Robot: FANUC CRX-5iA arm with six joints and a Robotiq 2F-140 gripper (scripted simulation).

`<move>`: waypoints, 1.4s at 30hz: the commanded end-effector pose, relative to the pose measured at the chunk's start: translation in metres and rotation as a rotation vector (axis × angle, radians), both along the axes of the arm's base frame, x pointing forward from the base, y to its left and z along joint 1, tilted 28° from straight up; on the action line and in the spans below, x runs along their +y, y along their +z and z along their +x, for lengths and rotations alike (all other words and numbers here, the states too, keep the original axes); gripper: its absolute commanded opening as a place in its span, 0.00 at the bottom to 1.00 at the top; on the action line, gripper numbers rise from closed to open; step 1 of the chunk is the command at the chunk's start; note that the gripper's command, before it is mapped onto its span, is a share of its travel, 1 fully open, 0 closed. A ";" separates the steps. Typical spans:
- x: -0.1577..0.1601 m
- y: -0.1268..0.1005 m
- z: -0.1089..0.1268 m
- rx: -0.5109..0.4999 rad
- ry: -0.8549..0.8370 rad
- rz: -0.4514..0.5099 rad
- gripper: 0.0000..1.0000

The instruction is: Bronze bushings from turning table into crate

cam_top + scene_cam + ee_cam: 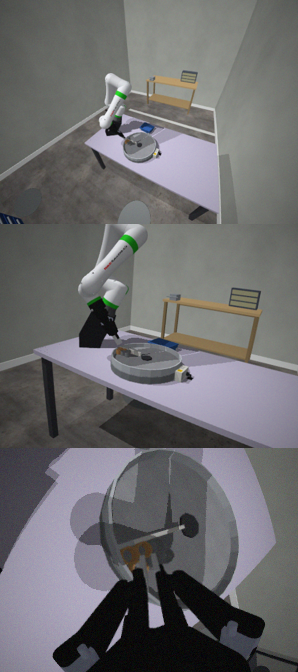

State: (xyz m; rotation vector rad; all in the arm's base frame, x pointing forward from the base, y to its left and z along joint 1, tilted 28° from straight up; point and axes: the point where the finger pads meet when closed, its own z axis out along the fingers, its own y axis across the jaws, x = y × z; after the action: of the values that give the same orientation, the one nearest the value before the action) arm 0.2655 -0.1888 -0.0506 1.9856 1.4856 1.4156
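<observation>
The turning table [146, 152] [145, 374] [220, 548] is a grey round dish with a raised rim. Bronze bushings [127, 141] [118, 351] [134, 559] lie close together inside it, near the rim on the arm's side. Dark grey steel bushings [127, 353] [167, 555] lie beside them. The blue crate [147, 127] [171, 345] stands behind the dish; it is out of the wrist view, and its inside is hard to make out. My gripper [119, 343] [148, 562] is slightly open with nothing seen between its fingertips. It is above the dish's rim, near the bronze bushings, and partly covers them in the wrist view.
A thin light bar [135, 352] [160, 533] reaches across the dish from its dark hub [139, 144] [146, 358] [189, 525]. A small white box [156, 153] [181, 374] sits at the dish's outer side. A wooden shelf [174, 82] [209, 306] stands far behind the table.
</observation>
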 end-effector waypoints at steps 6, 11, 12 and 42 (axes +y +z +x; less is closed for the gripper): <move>-0.007 0.000 0.001 0.106 -0.277 0.404 0.06; -0.010 0.000 0.002 0.144 -0.407 0.602 0.06; -0.011 0.000 0.002 0.152 -0.432 0.642 0.06; -0.017 0.000 0.003 0.221 -0.659 1.021 0.06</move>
State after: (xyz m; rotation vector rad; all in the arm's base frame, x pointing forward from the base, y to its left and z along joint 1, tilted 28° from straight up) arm 0.2683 -0.2060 -0.0504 2.8484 -0.0403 1.8033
